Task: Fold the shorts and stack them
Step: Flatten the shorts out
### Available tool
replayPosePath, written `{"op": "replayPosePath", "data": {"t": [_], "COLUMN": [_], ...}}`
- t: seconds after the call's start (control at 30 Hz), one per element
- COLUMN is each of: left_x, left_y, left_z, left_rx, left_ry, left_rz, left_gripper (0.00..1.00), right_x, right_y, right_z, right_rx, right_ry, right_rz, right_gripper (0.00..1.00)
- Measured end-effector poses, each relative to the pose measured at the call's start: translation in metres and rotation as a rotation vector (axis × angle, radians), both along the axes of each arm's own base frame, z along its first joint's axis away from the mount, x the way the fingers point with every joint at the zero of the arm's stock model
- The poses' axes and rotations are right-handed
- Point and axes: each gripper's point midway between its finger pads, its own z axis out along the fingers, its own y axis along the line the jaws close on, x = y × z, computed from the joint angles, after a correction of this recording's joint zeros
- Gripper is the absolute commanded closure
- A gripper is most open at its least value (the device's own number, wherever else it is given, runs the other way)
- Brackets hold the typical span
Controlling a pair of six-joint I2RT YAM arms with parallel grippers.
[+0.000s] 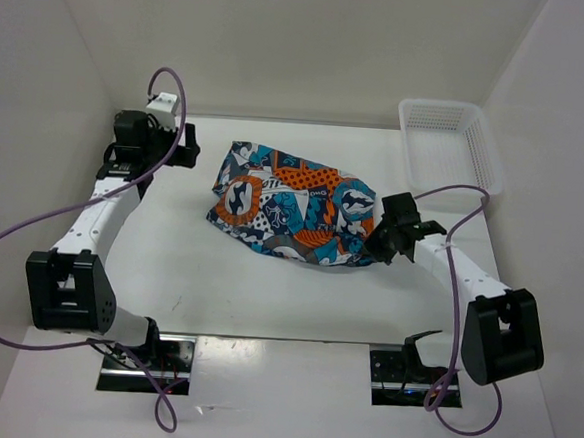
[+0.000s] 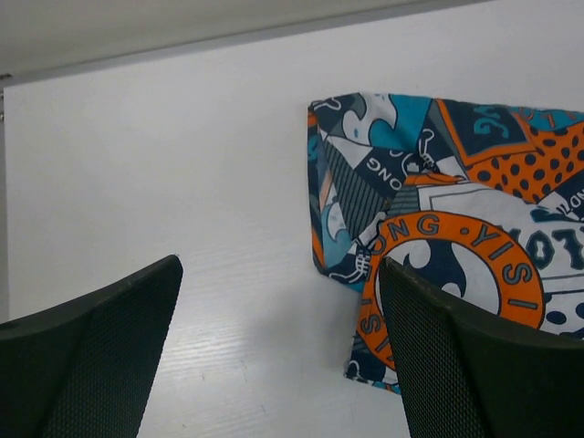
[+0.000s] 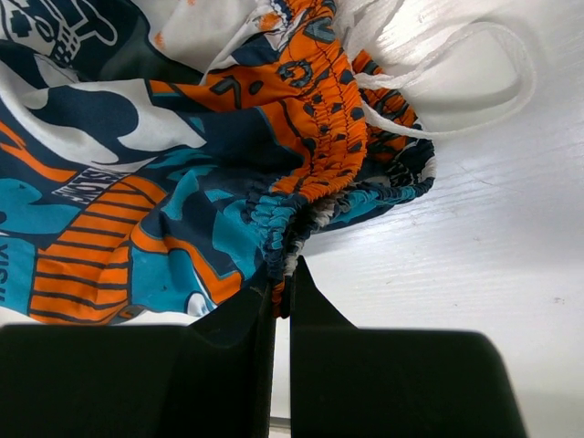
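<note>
shorts point(image 1: 293, 204) lie on the table point(image 1: 266, 297), outside the white basket point(image 1: 489, 148).

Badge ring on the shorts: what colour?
Orange, dark lettering; badge ring shows best in left wrist view.

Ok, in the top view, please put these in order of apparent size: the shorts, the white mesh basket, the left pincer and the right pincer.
Largest to smallest:
1. shorts
2. white mesh basket
3. left pincer and right pincer: these look about alike, so I do not rank them.
</note>
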Motion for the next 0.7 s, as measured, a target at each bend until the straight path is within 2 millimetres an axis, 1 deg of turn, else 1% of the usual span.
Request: {"op": "replayPosePath", "data": {"t": [0.2,0.3,0.4,0.53,0.7], "left_x": [-0.008,-0.013,-0.019,-0.027,-0.036], "left_y": [-0.001,-0.001,-0.001,-0.002,-0.003], "left_z": [-0.014,-0.016,-0.008,0.01,0.029], "left_rx": [0.027,0.047,0.064,0.07,0.078], "left_ry": [0.067,0.084,0.074,0.035,-0.005], "left_rz": [0.037,0.062,0.084,0.095,0.108], "left_gripper": [0.05,0.05,0.05,0.05,0.04], "right_x": [0.0,0.0,0.001,0.003,0.004], "right_y": [0.0,0.001,0.001,0.002,0.002], "right_z": [-0.005,-0.006,-0.006,-0.006,-0.006], "right_rx": [-0.005,-0.004,-0.003,-0.001,0.0], "right_ry": [0.014,0.015,0.014,0.012,0.011], "right_rz": [0.009,0.011,0.012,0.013,0.013], "right_gripper": [1.0,1.0,1.0,1.0,1.0]}}
